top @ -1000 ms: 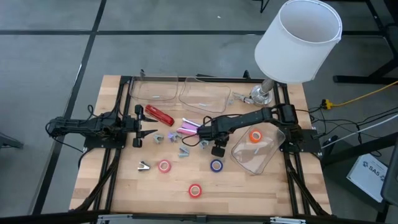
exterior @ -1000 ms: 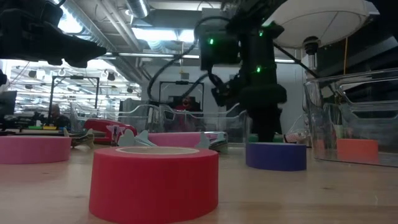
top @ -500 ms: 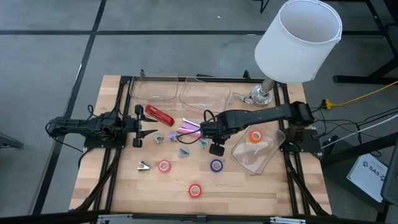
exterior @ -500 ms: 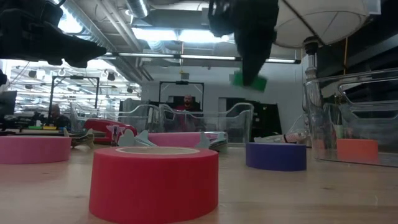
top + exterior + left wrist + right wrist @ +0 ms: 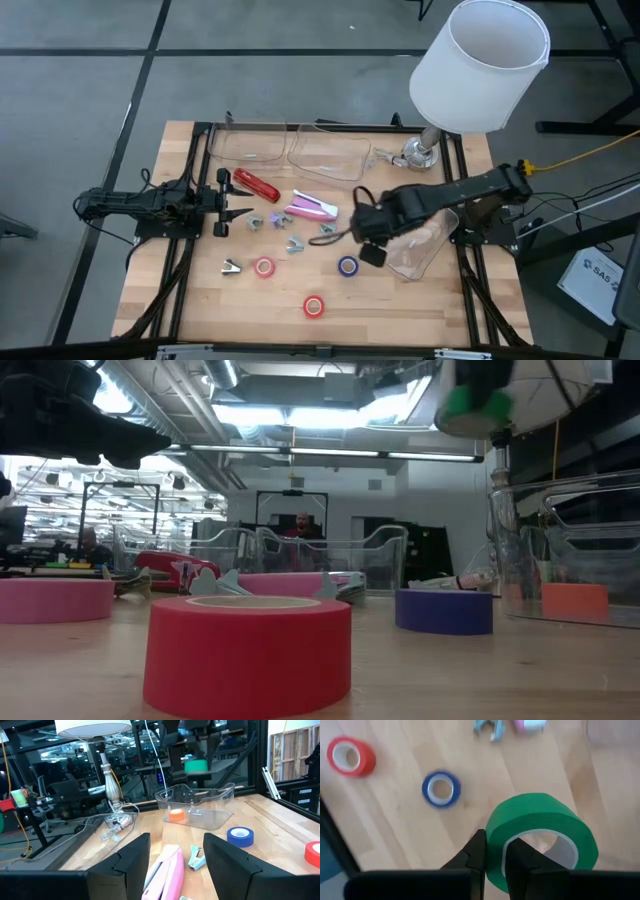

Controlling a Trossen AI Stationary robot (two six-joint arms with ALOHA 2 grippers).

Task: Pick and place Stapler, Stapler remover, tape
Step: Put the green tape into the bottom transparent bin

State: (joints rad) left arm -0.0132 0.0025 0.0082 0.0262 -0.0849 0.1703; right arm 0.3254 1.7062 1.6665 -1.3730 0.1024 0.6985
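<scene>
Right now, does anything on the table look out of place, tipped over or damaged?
Nothing looks spilled or broken. The one oddity: the clear container at the right sits askew to the table's edges, an orange tape roll inside. The right gripper holds the green tape roll in the air beside it.

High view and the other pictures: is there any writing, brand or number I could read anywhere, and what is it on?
"SAS": blue letters on the white box on the floor, right of the table; the smaller print under it is too small to read.
Nothing else is readable: the tape rolls, the lamp shade and the clear bins show no legible text.
</scene>
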